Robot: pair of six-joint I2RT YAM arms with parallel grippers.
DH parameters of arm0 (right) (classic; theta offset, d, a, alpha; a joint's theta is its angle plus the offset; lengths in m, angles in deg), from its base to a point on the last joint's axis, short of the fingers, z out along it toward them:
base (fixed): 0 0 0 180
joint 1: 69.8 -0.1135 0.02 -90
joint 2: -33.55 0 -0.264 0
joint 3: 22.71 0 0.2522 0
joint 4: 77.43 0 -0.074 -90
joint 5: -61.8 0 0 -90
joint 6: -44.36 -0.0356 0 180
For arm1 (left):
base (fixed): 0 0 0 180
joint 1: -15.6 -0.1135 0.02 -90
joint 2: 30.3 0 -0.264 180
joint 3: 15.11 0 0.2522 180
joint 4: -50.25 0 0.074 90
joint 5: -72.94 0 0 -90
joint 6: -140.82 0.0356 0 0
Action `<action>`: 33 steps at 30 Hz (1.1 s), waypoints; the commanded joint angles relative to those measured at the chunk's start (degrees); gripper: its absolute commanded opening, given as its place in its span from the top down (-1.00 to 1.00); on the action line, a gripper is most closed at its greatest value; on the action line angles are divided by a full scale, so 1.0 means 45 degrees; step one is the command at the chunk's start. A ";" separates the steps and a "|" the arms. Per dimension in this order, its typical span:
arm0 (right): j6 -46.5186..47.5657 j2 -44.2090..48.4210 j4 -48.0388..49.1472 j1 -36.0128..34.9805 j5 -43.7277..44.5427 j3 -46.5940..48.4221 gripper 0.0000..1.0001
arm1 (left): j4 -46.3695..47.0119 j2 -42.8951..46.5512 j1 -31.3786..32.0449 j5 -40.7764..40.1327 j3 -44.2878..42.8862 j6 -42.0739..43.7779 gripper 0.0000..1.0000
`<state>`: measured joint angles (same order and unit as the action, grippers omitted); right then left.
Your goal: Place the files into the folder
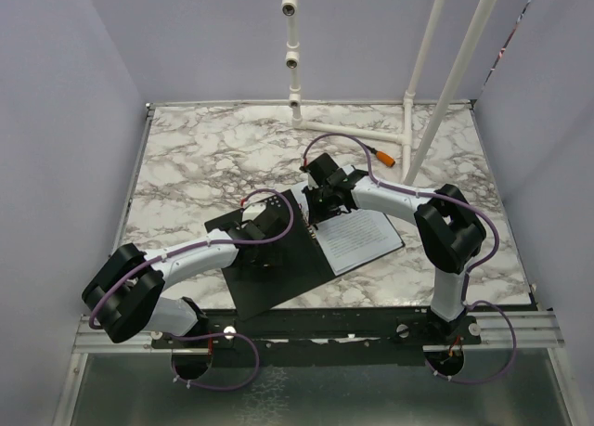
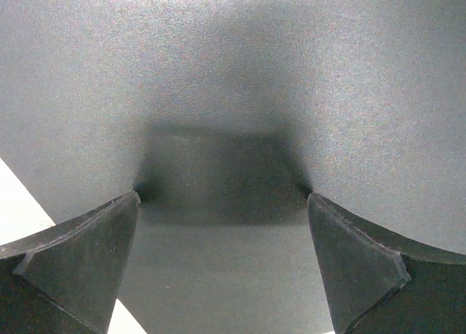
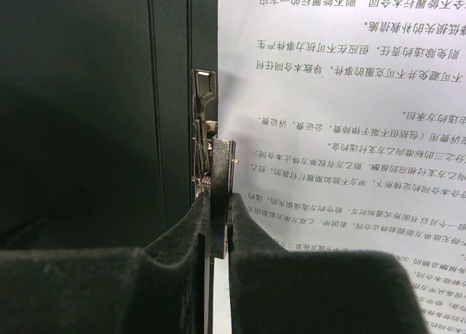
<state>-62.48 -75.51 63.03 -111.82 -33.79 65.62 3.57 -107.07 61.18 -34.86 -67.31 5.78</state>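
Left gripper (image 1: pixel 254 232): jaws spread wide, empty, resting on the black left leaf of the open folder (image 1: pixel 278 287) on the counter (image 1: pixel 195 157). Right gripper (image 3: pixel 220 203): jaws nearly closed on the metal spine clip (image 3: pixel 206 123), the files (image 3: pixel 349 94) lying just right of them. Advise seating the sheet edges fully under the clip before releasing it.

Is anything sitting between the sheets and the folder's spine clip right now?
Nothing visible. The files lie on the right half of the folder, their edge right at the metal clip, which the right gripper pinches shut. The left gripper, open, sits on the black left cover, away from the clip.
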 commanded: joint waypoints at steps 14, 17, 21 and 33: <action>0.0178 0.0362 0.0083 0.0020 -0.0318 -0.0671 0.99 | -0.0096 -0.0286 0.0124 -0.0429 0.0150 -0.0246 -0.98; 0.0150 0.0369 0.0131 0.0021 -0.0360 -0.0775 0.99 | -0.0105 -0.0211 0.0125 -0.0458 0.0169 -0.0265 -0.98; 0.0149 0.0427 0.0192 0.0022 -0.0342 -0.0859 0.99 | -0.0087 -0.0186 0.0126 -0.0458 0.0172 -0.0304 -0.98; 0.0051 0.0343 0.0370 0.0021 -0.0312 -0.1018 0.61 | -0.0071 -0.0244 0.0124 -0.0438 0.0139 -0.0285 -0.98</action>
<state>-62.52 -74.46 64.67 -111.73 -34.90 61.90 3.63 -107.29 61.49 -35.56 -67.31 4.91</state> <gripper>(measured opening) 0.187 0.990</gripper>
